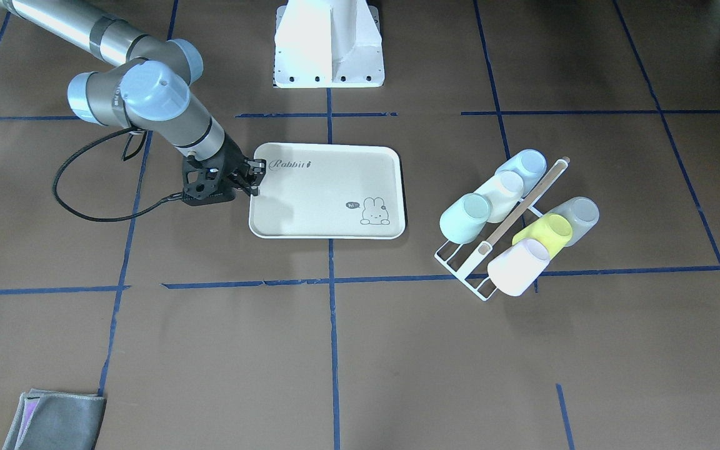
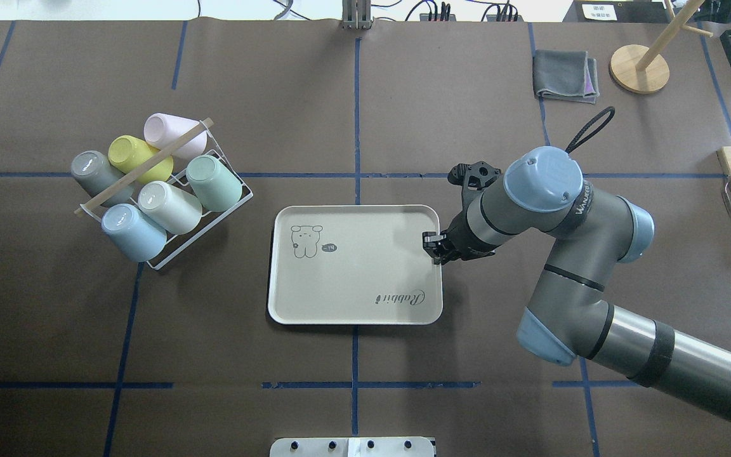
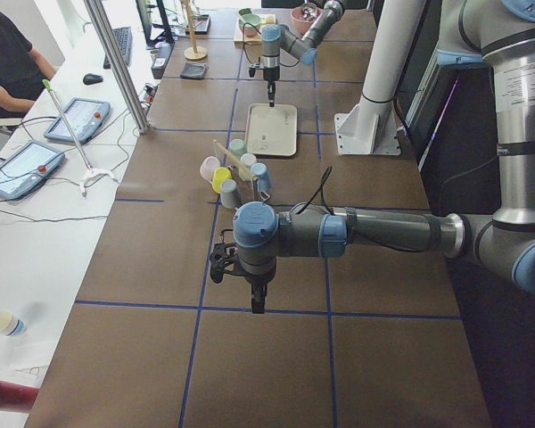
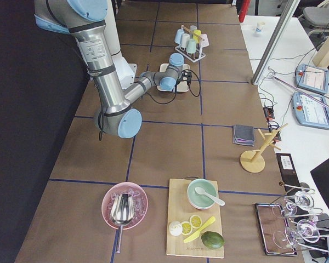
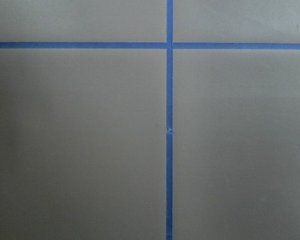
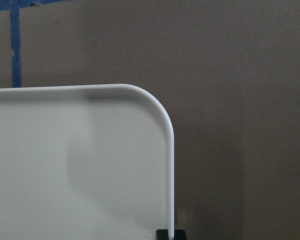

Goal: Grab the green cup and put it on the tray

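found green cup (image 2: 213,184) upside down in white wire rack (image 2: 226,218), at the rack end nearest tray (image 2: 365,279), well apart from it. counted five more cups there: cream cup (image 2: 169,206) touching the green one, then light blue cup (image 2: 132,231); across wooden handle (image 2: 143,166), grey cup (image 2: 92,174), yellow-green cup (image 2: 139,158), pink cup (image 2: 172,134).

logged right gripper (image 2: 432,244) at tray's short edge, on the "rabbit" script end. fingers narrow, straddling the raised rim; in wrist view, a dark tip either side of it. read as clamped on the rim.

picked out left gripper (image 3: 257,299) only in side view, pointing down over table (image 5: 90,150), well apart from rack. cannot tell whether open or closed. from its wrist camera, just crossing blue tape (image 5: 169,150).
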